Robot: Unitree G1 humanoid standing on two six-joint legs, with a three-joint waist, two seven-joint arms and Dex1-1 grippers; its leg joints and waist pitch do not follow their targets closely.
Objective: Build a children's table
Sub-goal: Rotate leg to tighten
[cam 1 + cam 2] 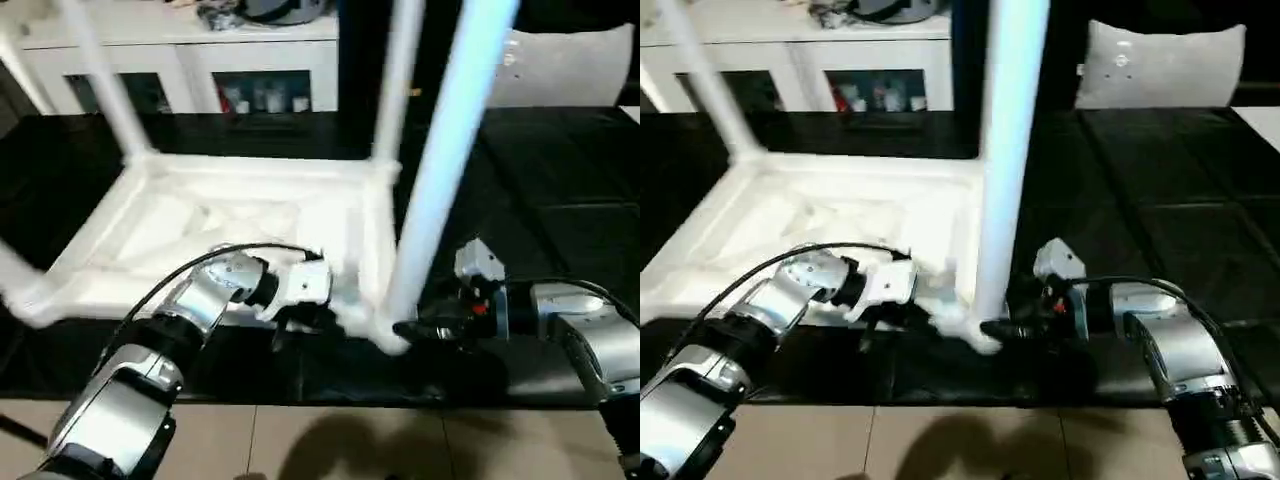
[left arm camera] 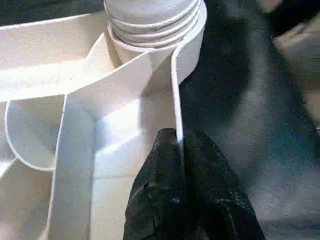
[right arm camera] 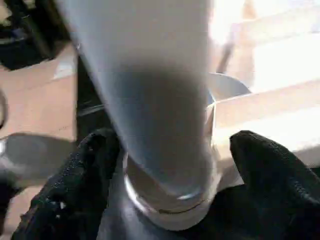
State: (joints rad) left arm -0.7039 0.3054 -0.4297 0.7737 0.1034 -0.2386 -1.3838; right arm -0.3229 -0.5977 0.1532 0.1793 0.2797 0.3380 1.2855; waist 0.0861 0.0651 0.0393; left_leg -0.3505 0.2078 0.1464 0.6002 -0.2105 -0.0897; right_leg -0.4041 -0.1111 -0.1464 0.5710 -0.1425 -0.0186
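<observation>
The children's table [image 1: 240,225] is lying upside down on the black tabletop [image 1: 560,200], legs rising from its corner sockets. The near leg [image 1: 440,170] is standing in its socket between the released fingers of the right claw [image 3: 170,165]. The left claw [image 2: 181,165] is pinching the rim wall, clenched. Risk: the unheld leg, if incompletely seated, may be tilting or loosening; a slipping rim grip would be letting the top shift.

White cabinet [image 1: 180,60], black mat [image 1: 560,200] – tiled floor [image 1: 330,440]

No text to read, no label, no brand, no number, no sign on any surface
</observation>
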